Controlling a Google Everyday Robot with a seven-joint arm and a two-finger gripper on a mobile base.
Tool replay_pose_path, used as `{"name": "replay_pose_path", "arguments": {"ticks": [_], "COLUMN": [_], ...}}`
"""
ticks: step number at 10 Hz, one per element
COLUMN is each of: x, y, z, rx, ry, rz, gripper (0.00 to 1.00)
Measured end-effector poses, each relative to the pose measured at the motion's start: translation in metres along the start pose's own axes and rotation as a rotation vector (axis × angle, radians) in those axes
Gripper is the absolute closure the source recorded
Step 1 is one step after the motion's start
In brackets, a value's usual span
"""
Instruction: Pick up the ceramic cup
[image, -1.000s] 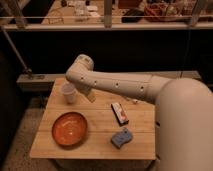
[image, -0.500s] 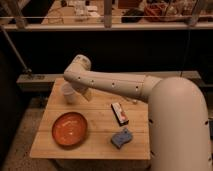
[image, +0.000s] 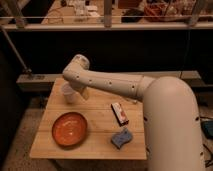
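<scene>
The ceramic cup (image: 68, 93) is a small whitish-grey cup standing upright near the back left of the wooden table (image: 100, 145). My white arm reaches in from the lower right, across the table to the cup. The gripper (image: 80, 93) hangs below the arm's bent end, right next to the cup on its right side, and is mostly hidden by the arm. I cannot tell if it touches the cup.
A wide orange bowl (image: 70, 129) sits at the front left. A red and white packet (image: 119, 113) lies mid-table and a blue object (image: 121, 138) lies near the front. A ledge and metal railing (image: 105, 22) run behind the table.
The arm's end has shifted left and down toward the cup, so the gripper now sits closer beside it. The cup, bowl and other items have not moved.
</scene>
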Motion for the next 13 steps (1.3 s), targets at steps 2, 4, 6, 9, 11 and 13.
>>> {"name": "replay_pose_path", "arguments": {"ticks": [2,4,6,9,11,13], "x": [-0.002,-0.004,-0.003,-0.007,-0.009,-0.009], "y": [-0.008,-0.016,-0.019,-0.028,-0.032,-0.034], "z": [0.004,0.008,0.01,0.018,0.023,0.027], "rx": [0.014,0.025,0.032,0.042,0.046,0.047], "ry": [-0.01,-0.022,-0.029,-0.047,-0.059,-0.066], "rz": [-0.01,-0.02,-0.022,-0.035,-0.04,-0.044], "gripper": [0.2,0.2,0.2,0.2,0.2,0.2]}}
